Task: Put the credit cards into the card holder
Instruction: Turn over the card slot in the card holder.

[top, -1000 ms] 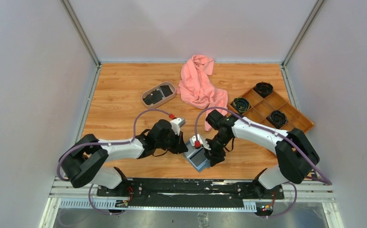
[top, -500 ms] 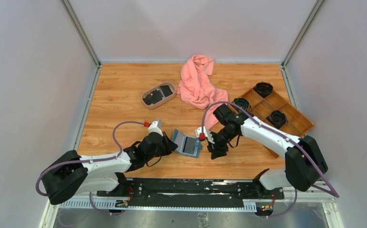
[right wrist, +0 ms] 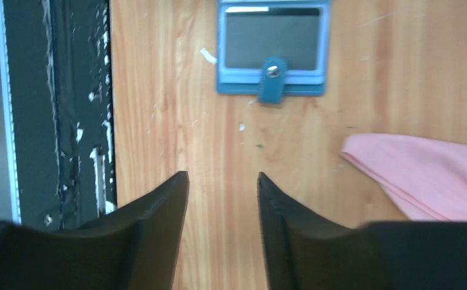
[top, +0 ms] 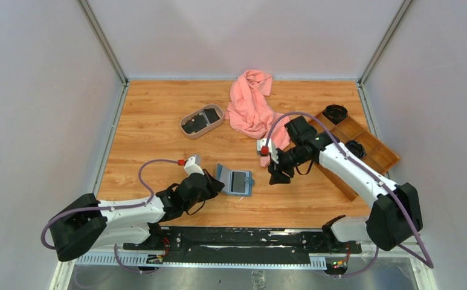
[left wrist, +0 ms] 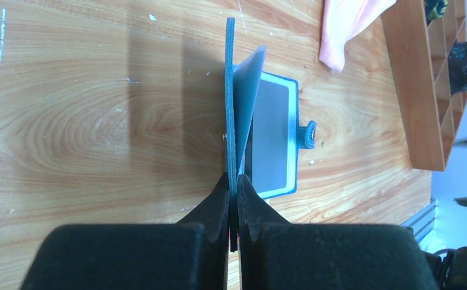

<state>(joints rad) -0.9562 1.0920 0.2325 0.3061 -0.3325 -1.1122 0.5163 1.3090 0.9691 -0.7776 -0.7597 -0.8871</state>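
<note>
The teal-blue card holder (top: 237, 182) lies open on the table in front of the arms. One half lies flat (left wrist: 271, 136) and shows a dark grey panel; its tab clasp (right wrist: 272, 81) points toward my right gripper. My left gripper (left wrist: 234, 181) is shut on the other flap (left wrist: 230, 90) and holds it upright on edge; a pale inner pocket leaf leans off it. My right gripper (right wrist: 223, 176) is open and empty, a hand's width to the right of the holder (right wrist: 273, 45). Black credit cards (top: 198, 123) lie in the oval beige tray (top: 221, 114) at the back left.
A crumpled pink cloth (top: 252, 109) lies at the back centre, its tip close to my right gripper (top: 277, 176). A brown wooden compartment tray (top: 350, 125) with dark round items stands at the right. The black base rail (right wrist: 55, 109) runs along the near edge.
My left gripper has drawn the card holder left and away from the near edge, still shut on its flap. The right gripper has backed off farther back, open.
</note>
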